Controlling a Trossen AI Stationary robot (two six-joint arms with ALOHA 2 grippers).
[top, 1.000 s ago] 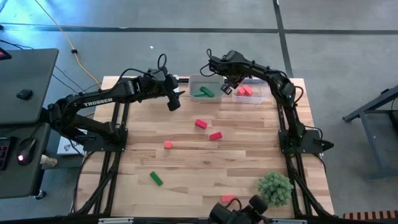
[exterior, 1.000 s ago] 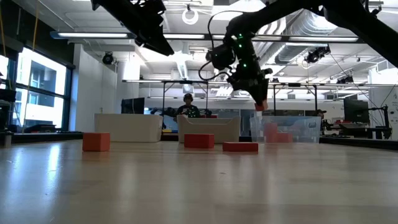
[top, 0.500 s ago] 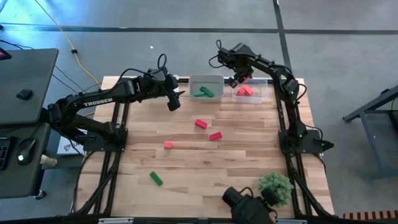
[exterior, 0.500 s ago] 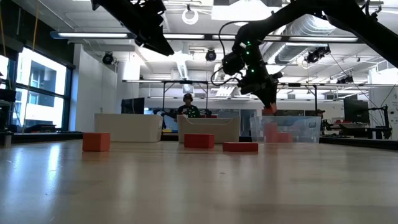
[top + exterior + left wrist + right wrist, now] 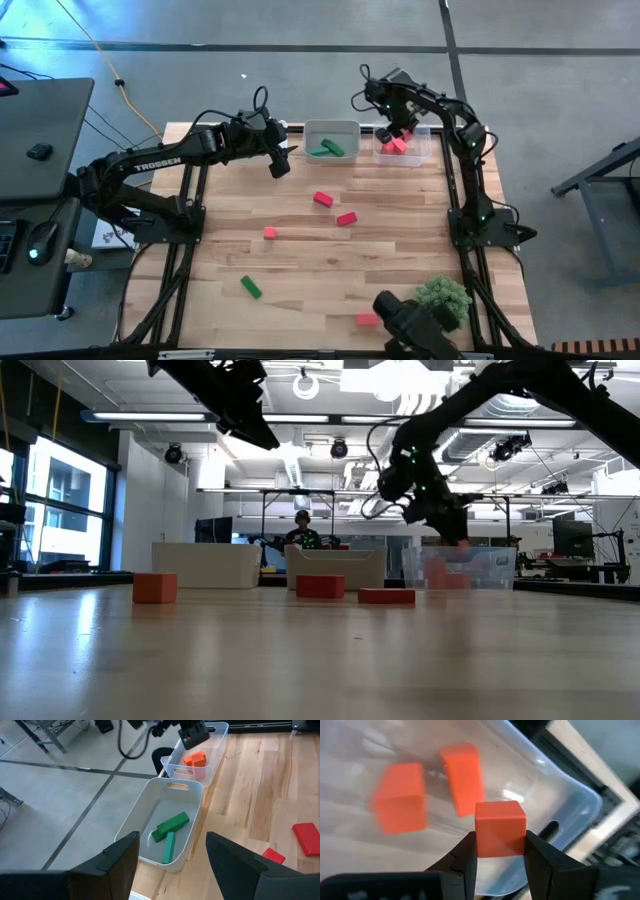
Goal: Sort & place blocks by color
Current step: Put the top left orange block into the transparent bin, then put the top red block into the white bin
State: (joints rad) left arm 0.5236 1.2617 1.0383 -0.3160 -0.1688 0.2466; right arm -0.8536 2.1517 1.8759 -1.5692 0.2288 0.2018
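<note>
Right gripper (image 5: 500,851) is gripping a red cube (image 5: 500,828) over the red bin (image 5: 418,152); left gripper (image 5: 172,852) is hovering open near the green bin (image 5: 330,131). Five blocks are lying unsorted on the table (image 5: 300,270).

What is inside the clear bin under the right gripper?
Two orange-red blocks lie in the clear bin. The right gripper holds a third orange-red cube above them, hiding part of the bin floor.
</note>
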